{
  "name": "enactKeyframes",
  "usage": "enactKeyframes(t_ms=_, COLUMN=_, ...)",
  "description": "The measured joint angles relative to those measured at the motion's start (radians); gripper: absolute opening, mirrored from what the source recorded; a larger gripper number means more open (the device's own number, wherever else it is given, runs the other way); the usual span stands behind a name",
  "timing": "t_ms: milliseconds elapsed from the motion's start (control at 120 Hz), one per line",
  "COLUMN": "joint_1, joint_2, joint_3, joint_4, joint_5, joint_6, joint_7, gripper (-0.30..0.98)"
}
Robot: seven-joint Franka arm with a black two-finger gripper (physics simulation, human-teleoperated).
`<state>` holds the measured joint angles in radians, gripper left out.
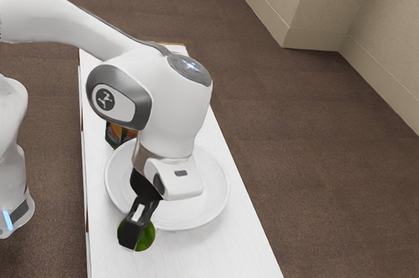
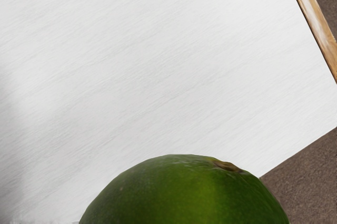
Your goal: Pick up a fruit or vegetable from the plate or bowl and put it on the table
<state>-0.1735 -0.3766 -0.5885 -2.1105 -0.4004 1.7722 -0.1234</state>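
My black gripper [image 1: 137, 235] points down past the plate's near side in the exterior view, shut on a round green fruit [image 1: 149, 237]. One finger crosses the front of the fruit and hides its middle; the far finger is hidden behind it. In the wrist view the green fruit [image 2: 184, 195], with a brown stem spot, bulges up at the lower edge against the white table [image 2: 147, 71]. The white plate [image 1: 219, 203] lies on the table [image 1: 239, 255], partly covered by my hand. I cannot tell whether the fruit touches the tabletop.
A dark box with orange on it [image 1: 118, 133] stands behind the plate, partly hidden by the arm. The table's wooden edge [image 2: 313, 16] and a corner appear in the wrist view, with brown floor [image 2: 305, 182] beyond.
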Motion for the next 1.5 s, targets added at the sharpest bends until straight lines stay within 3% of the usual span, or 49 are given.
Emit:
enactKeyframes(t_ms=233, joint_1=0.022, joint_2=0.066, joint_3=-0.028, joint_4=0.001, joint_5=-0.007, joint_6=0.018, joint_7=-0.004, gripper=0.35)
enactKeyframes(t_ms=375, joint_1=0.06, joint_2=0.15, joint_3=-0.03, joint_4=0.044, joint_5=0.036, joint_6=0.052, joint_7=-0.006, gripper=0.35)
enactKeyframes(t_ms=1033, joint_1=0.076, joint_2=0.259, joint_3=-0.03, joint_4=0.068, joint_5=0.095, joint_6=0.175, joint_7=-0.015, gripper=0.36)
enactKeyframes(t_ms=1192, joint_1=0.075, joint_2=0.276, joint_3=-0.03, joint_4=0.068, joint_5=0.092, joint_6=0.192, joint_7=-0.014, gripper=0.56)
enactKeyframes(t_ms=1350, joint_1=0.086, joint_2=0.279, joint_3=-0.03, joint_4=0.068, joint_5=0.093, joint_6=0.203, joint_7=-0.013, gripper=0.64)
enactKeyframes(t_ms=1500, joint_1=0.262, joint_2=0.182, joint_3=-0.026, joint_4=0.07, joint_5=0.127, joint_6=0.204, joint_7=-0.01, gripper=0.67)
